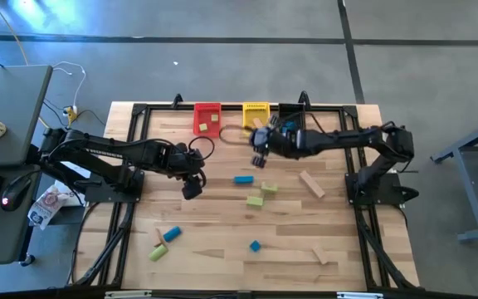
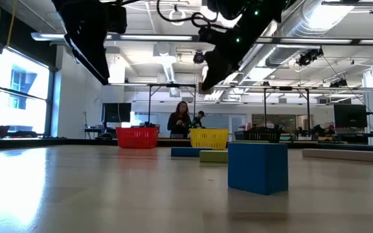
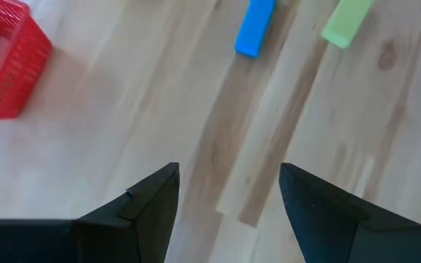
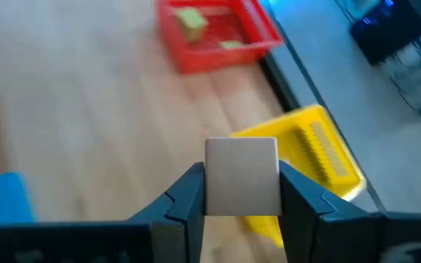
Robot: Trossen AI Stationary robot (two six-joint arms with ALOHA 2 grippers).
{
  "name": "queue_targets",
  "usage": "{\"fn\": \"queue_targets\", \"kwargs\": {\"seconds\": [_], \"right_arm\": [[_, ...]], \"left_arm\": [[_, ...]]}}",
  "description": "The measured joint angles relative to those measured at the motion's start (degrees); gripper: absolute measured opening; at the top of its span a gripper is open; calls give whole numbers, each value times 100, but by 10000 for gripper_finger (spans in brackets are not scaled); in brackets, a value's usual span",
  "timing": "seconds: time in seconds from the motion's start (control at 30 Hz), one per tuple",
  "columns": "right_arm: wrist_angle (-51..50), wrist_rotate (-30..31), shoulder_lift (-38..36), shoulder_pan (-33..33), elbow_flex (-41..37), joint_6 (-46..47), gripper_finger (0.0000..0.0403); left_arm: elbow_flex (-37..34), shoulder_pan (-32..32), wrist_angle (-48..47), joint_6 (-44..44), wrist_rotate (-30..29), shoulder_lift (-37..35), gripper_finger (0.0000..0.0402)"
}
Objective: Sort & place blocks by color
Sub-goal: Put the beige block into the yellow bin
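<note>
My right gripper [image 4: 241, 184] is shut on a plain tan block [image 4: 241, 175] and hangs above the table just in front of the yellow bin [image 1: 256, 115]. Beside that bin stands the red bin [image 4: 218, 33], with light green blocks inside. My left gripper [image 3: 229, 183] hovers open over bare wood at the table's left middle [image 1: 192, 189], nothing between its fingers. Lying flat on the table between the arms are a blue bar [image 1: 242, 178] and two green blocks [image 1: 270, 188] [image 1: 256, 200]. My right gripper pinches the tan block by two opposite side faces [image 4: 212, 191] between its two fingers. The fingers slant downward, coming from the table's right side. The block sits square in the hold, lifted clear of the table, its front face standing out past the fingertips.
A tan bar [image 1: 311, 183] lies right of centre. Near the front edge lie a blue block [image 1: 173, 234], a green one [image 1: 158, 252], a blue cube [image 1: 256, 246] and a tan piece [image 1: 324, 255]. A person [image 2: 180, 120] stands in the room beyond the table.
</note>
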Motion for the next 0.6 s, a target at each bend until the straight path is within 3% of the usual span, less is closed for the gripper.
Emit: {"fn": "queue_targets", "kwargs": {"seconds": [0.27,0.6], "right_arm": [[379,-624,21,-930,0,374,105],[877,-1107,518,-1615,0,858,105]], "left_arm": [[-3,-395,-647,-611,236,0,220],[-348,-1211,-714,-1456,512,-2,220]]}}
